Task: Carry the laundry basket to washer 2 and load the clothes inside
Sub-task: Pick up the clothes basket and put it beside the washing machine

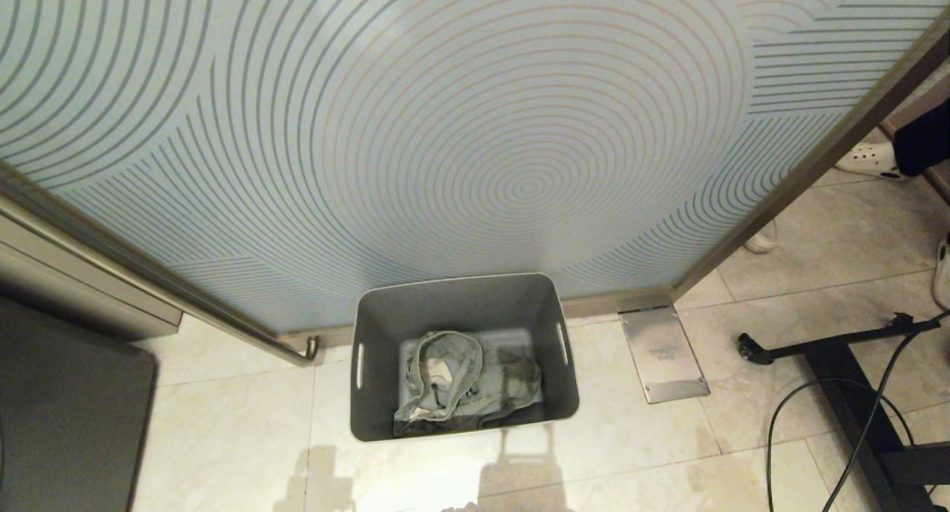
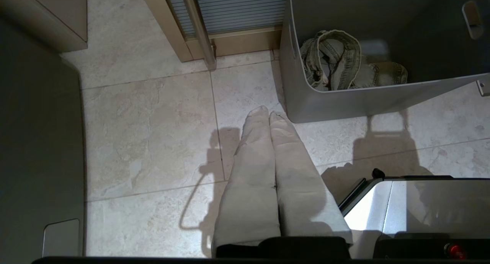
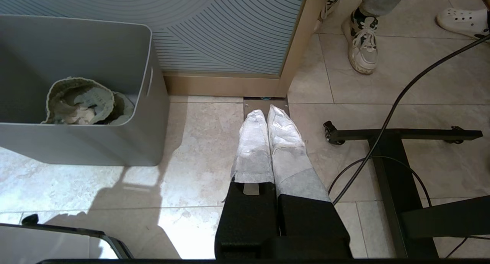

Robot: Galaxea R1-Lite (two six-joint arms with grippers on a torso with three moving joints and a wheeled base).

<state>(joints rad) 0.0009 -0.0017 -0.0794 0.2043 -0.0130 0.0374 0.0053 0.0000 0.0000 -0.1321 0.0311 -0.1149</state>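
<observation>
The laundry basket (image 1: 464, 423) sits on the tile floor (image 1: 237, 438), right up against a big door (image 1: 475, 126) with round line patterns on it. It is a grey tub with a slot handle in each short side. The clothes (image 1: 460, 382) lie in a small bundle at the bottom of the basket. They are grey-green with a thick seam and a white patch inside.

The left gripper (image 2: 269, 114) hangs over the floor, and its two cloth-covered fingers are pressed together with nothing between them. In the left wrist view the basket is just ahead of the tips and a little to one side. The near corner of the basket is close to the fingers, but they do not touch it.

The right gripper (image 3: 267, 111) also hangs over the floor with its fingers together and nothing in them. Its tips point at a small metal plate (image 1: 663, 352) by the foot of the door. The basket stands off to the side of this gripper, apart from it.

A black stand on wheels (image 1: 839, 356) and a black cable (image 1: 787, 415) lie on the right. Some people's shoes (image 3: 361, 46) show past the edge of the door.
</observation>
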